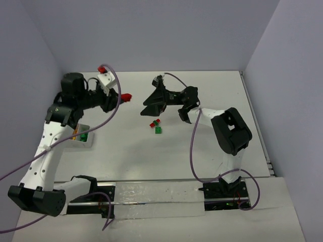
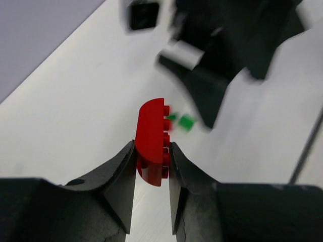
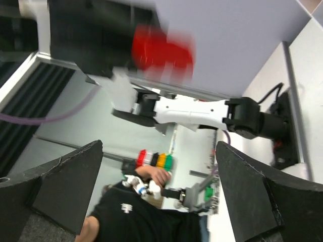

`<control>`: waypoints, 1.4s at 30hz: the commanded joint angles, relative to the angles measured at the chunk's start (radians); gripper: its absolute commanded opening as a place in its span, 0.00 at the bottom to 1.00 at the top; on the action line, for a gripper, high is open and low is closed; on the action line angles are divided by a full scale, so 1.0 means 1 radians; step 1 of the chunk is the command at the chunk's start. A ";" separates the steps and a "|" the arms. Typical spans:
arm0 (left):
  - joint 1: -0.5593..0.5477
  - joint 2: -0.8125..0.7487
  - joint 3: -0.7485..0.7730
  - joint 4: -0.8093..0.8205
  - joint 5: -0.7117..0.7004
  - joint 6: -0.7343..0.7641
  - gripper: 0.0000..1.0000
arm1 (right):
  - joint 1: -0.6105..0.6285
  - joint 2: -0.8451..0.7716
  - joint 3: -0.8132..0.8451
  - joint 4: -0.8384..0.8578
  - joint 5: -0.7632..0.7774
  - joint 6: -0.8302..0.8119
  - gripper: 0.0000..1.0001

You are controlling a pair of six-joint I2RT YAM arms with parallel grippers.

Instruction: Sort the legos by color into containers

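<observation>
My left gripper (image 1: 122, 97) is shut on a red lego (image 1: 127, 96), holding it above the table at the back left. In the left wrist view the red lego (image 2: 151, 138) stands upright between the two fingers of the left gripper (image 2: 151, 151). My right gripper (image 1: 143, 108) is open just to the right of it and holds nothing. In the right wrist view the right gripper (image 3: 159, 151) gapes wide, and the red lego (image 3: 161, 53) is a blur beyond it. A red-and-green pair (image 1: 155, 122) and a green lego (image 1: 158, 130) lie on the table below the right gripper.
A white container (image 1: 86, 143) with green and yellow pieces sits by the left arm. The green lego (image 2: 185, 122) on the table also shows past the left fingers. Walls close the table at the back and on both sides.
</observation>
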 commanded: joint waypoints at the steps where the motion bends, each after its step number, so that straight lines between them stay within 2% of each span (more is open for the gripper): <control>1: 0.202 0.088 0.213 -0.505 -0.035 0.502 0.00 | -0.058 -0.033 0.037 0.156 -0.047 -0.074 1.00; 3: 0.278 0.124 0.267 -0.638 -0.067 0.645 0.00 | -0.083 -0.032 0.050 0.155 -0.060 -0.080 1.00; 6: 0.320 0.141 0.285 -0.734 -0.152 0.784 0.00 | -0.097 -0.030 0.054 0.164 -0.068 -0.082 1.00; 9: 0.344 0.138 0.275 -0.765 -0.218 0.893 0.00 | -0.103 -0.029 0.052 0.164 -0.078 -0.092 1.00; 11: 0.393 0.137 0.263 -0.791 -0.257 1.011 0.00 | -0.104 -0.027 0.046 0.166 -0.087 -0.097 1.00; 17: 0.497 0.133 0.217 -0.792 -0.361 1.231 0.00 | -0.111 -0.022 0.021 0.188 -0.111 -0.092 1.00; 25: 0.521 0.143 0.202 -0.784 -0.547 1.261 0.00 | -0.139 0.005 0.012 0.259 -0.163 -0.034 1.00; 35: 0.561 0.157 0.187 -0.722 -0.626 1.345 0.00 | -0.169 0.061 0.107 0.242 -0.227 0.058 1.00; 39: 0.564 0.203 0.215 -0.727 -0.651 1.354 0.00 | -0.178 0.047 0.111 0.134 -0.257 -0.004 1.00; 42: 0.567 0.224 0.226 -0.709 -0.654 1.365 0.00 | -0.189 0.043 0.121 0.123 -0.280 0.001 1.00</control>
